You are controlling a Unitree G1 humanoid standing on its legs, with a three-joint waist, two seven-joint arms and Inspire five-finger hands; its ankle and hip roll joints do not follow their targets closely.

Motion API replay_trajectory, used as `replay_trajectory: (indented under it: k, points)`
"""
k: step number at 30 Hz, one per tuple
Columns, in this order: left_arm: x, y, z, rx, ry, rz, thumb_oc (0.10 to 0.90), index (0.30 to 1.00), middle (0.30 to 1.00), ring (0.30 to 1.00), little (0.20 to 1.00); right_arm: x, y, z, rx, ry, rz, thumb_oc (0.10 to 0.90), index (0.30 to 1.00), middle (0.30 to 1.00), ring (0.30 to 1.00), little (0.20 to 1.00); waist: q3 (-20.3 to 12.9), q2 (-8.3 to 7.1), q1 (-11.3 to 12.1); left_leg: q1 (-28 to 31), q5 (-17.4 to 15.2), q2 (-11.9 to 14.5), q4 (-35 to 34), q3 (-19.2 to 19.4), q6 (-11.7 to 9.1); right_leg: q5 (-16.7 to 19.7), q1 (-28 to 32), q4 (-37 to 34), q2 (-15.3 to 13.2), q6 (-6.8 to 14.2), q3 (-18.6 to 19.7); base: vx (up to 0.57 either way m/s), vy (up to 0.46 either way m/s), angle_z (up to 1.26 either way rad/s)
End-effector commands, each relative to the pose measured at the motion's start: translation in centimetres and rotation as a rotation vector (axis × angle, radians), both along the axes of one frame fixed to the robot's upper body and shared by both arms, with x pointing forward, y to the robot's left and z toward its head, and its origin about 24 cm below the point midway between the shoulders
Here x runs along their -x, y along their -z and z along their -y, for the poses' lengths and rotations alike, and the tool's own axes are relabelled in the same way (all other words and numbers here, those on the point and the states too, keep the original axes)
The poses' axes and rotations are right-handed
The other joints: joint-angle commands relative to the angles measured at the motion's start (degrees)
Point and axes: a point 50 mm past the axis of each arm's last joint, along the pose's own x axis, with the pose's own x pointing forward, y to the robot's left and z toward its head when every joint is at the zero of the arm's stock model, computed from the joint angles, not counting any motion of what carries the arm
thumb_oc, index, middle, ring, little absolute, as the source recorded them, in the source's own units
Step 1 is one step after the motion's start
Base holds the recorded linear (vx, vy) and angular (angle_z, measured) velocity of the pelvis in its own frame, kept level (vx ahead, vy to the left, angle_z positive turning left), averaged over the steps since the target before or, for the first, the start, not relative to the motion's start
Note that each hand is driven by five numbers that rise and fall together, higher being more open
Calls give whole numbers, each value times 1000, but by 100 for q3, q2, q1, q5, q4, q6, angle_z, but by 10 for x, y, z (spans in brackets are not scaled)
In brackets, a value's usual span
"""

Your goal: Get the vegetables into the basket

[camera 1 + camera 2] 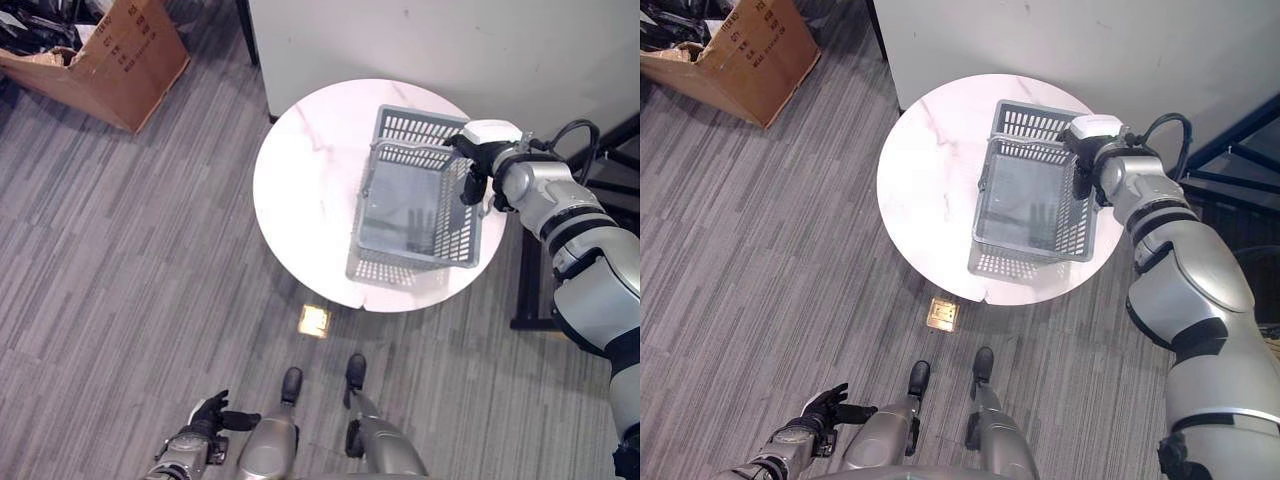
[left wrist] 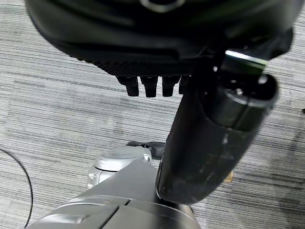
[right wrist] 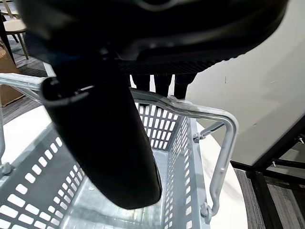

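No vegetables in the basket; loading not begun, by the look of it.

Eye views: grey basket stands on the round white table, empty inside, handles raised; right hand is at its far right rim by one handle; left hand hangs low, well away from the table, fingers relaxed. Cardboard box on the floor, far left. Left wrist view: fingers fairly straight, grasping nothing. Right wrist view: fingers nearly straight by the basket handle, not yet grasping it. Vegetables remain to be found and fetched.
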Motion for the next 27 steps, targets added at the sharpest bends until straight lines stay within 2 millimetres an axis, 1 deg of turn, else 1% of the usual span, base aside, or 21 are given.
replay_trajectory:
  k: [1,4,5,6,7,9,11,13,14,15,17,18,19,21,22,23,24,25,26,27]
  points:
    - [4,0,-5,-23,21,-14,900,1000,1000,1000,1000,-1,-87,-7,20,10,256,400,300,300,300,300,238,-129,32,6,166,-103,-489,-169,36,-801,770,1,50,453,196,-41,-7,-2]
    - [2,-1,-5,-27,18,-9,900,1000,1000,1000,1000,-3,-84,-16,-19,-17,262,400,300,300,300,300,247,-146,-1,9,172,-91,-489,-164,34,-784,765,1,54,448,203,-33,-2,0]
    - [2,-1,-5,-27,10,-9,900,1000,1000,1000,1000,-6,-75,-23,-42,-39,241,400,300,300,300,300,246,-160,-5,46,161,-89,-489,-148,46,-782,789,1,57,444,216,-39,5,-3]
    - [2,-1,-5,-27,10,-9,900,1000,1000,1000,1000,-6,-75,-23,-42,-39,241,400,300,300,300,300,247,-161,-3,48,160,-89,-489,-146,46,-782,791,1,57,444,217,-40,7,-5]
    - [3,0,-6,-26,3,-12,900,1000,1000,1000,1000,-6,-70,-24,-51,-40,230,400,300,300,300,300,247,-171,-4,65,155,-88,-489,-140,47,-786,807,1,58,440,219,-26,1,-7]
    - [4,0,-6,-23,-3,-17,900,1000,1000,1000,1000,-7,-59,-25,-74,-43,200,400,300,300,300,300,238,-188,5,116,139,-87,-489,-133,59,-791,858,1,55,438,216,-41,3,-5]
    - [6,1,-5,-28,14,-31,900,1000,1000,1000,1000,-8,-43,-26,-99,-45,161,400,300,300,300,300,209,-211,3,230,108,-89,-489,-124,79,-812,954,1,54,436,229,-56,13,0]
    - [8,2,-6,-28,12,-36,900,1000,1000,1000,1000,-8,-42,-25,-99,-44,151,400,300,300,300,300,193,-222,1,263,93,-85,-489,-114,86,-821,987,1,48,435,229,-41,14,0]
    - [13,3,-8,-24,-1,-57,900,1000,1000,1000,1000,-8,-35,-26,-85,-52,126,400,300,300,300,300,125,-248,-9,372,56,-90,-489,-95,108,-829,1084,1,43,440,243,-38,16,-1]
    - [13,3,-8,-24,-1,-57,900,1000,1000,1000,1000,-8,-35,-26,-85,-52,126,400,300,300,300,300,130,-248,-6,378,55,-90,-489,-93,108,-830,1090,1,43,440,245,-37,17,-4]
    - [22,6,-11,-28,-12,-91,900,1000,1000,1000,1000,-7,-22,-28,-95,-73,93,400,300,300,300,300,2,-290,-36,621,-30,-88,-489,-18,154,-856,1301,1,37,438,278,-15,12,-9]
    - [23,6,-11,-29,-12,-91,900,1000,1000,1000,1000,-7,-22,-28,-95,-73,93,400,300,300,300,300,9,-290,-30,632,-32,-88,-489,-14,154,-856,1310,1,37,438,282,-13,6,-16]
    - [30,7,-13,-32,-16,-116,900,1000,1000,1000,1000,-6,-17,-32,-86,-103,70,400,300,300,300,300,-84,-320,-56,802,-90,-76,-489,40,184,-881,1448,1,41,437,340,-8,-1,-23]
    - [33,8,-15,-33,-18,-126,900,1000,1000,1000,1000,-5,-13,-34,-85,-118,59,400,300,300,300,300,-127,-329,-62,895,-121,-69,-489,78,198,-888,1518,1,45,438,387,-16,1,-30]
    - [36,8,-15,-35,-12,-138,900,1000,1000,1000,1000,-3,-9,-33,-66,-129,47,400,300,300,300,300,-193,-329,-88,999,-155,-64,-489,116,210,-905,1599,1,47,438,413,-34,12,-31]
    - [41,10,-16,-32,-8,-158,900,1000,1000,1000,1000,0,1,-30,-50,-139,16,400,300,300,300,300,-304,-310,-139,1183,-201,-61,-489,182,231,-927,1750,1,40,436,445,-36,14,-30]
    - [45,11,-15,-27,-9,-171,900,1000,1000,1000,1000,2,5,-29,-56,-145,1,400,300,300,300,300,-361,-294,-178,1256,-222,-61,-489,202,240,-933,1812,1,42,434,473,-30,12,-24]
    - [45,11,-15,-27,-9,-171,900,1000,1000,1000,1000,2,5,-28,-56,-145,0,400,300,300,300,300,-357,-294,-173,1264,-223,-61,-489,205,240,-934,1818,1,42,434,475,-47,-6,-26]
    - [49,11,-16,-26,-9,-185,900,1000,1000,1000,1000,7,15,-26,-66,-156,-32,400,300,300,300,300,-460,-264,-230,1377,-248,-56,-489,235,251,-945,1919,1,43,435,496,-35,-9,-21]
    - [49,11,-16,-26,-9,-185,900,1000,1000,1000,1000,7,15,-26,-66,-156,-32,400,300,300,300,300,-459,-264,-229,1377,-249,-56,-489,236,251,-945,1920,1,43,435,496,-71,-14,-18]
